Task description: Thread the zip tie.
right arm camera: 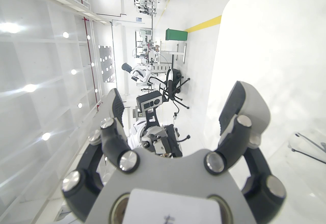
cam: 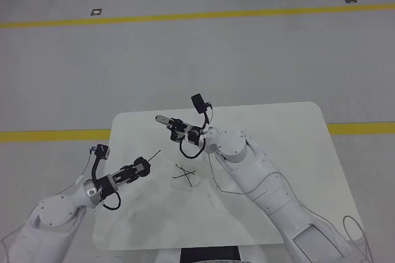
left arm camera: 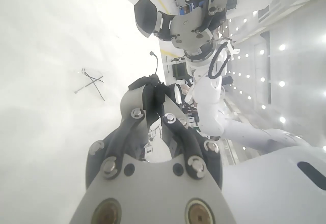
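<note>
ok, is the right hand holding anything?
No: in the right wrist view the right hand is open, its jaws spread wide with nothing between them.

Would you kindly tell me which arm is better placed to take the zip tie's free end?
Probably the right: the right gripper is open and empty above the table, while the left gripper is shut on the zip tie, whose free end sticks out beyond it.
</note>
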`<state>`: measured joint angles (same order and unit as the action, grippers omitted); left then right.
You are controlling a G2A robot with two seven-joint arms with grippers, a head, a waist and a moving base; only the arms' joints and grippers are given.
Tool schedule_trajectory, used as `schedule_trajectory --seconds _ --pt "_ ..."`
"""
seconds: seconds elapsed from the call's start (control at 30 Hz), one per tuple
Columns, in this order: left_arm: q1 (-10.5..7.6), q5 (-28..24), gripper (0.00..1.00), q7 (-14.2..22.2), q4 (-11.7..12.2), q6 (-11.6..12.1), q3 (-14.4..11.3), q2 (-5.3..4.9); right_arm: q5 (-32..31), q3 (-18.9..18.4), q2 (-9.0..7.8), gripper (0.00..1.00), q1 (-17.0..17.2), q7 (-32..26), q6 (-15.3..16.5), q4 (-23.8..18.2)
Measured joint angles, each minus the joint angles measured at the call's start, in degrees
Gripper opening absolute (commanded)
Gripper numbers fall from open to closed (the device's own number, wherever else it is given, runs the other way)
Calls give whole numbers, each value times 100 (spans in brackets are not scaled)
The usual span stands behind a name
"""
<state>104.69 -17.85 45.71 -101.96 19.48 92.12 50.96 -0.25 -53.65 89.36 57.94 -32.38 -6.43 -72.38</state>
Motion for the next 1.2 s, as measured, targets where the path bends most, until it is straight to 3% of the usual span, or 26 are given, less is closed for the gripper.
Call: schedule_trajectory --seconds 0.13,0.47,0.63,0.8,0.93,1.07,1.2 --pt "-7 -155 0 381 64 0 114 11 0 0 0 100 0 0 0 0" --pt "-9 -130 0 381 62 0 115 11 -155 -55 -48 100 22 -149 -28 91" --pt "-9 -130 0 381 62 0 115 11 -240 -454 -239 100 12 -1145 180 320" --pt "-9 -130 0 381 62 0 115 11 217 -851 -398 100 -17 -2420 493 749" --pt "-9 -130 0 381 62 0 115 11 648 -853 -418 100 -192 -3216 686 1229" --pt "-9 -130 0 381 62 0 115 11 1218 -609 -334 100 -432 -3885 966 1731" --pt "-9 -130 0 381 62 0 115 11 1444 -546 -304 100 -485 -4055 1038 1866"
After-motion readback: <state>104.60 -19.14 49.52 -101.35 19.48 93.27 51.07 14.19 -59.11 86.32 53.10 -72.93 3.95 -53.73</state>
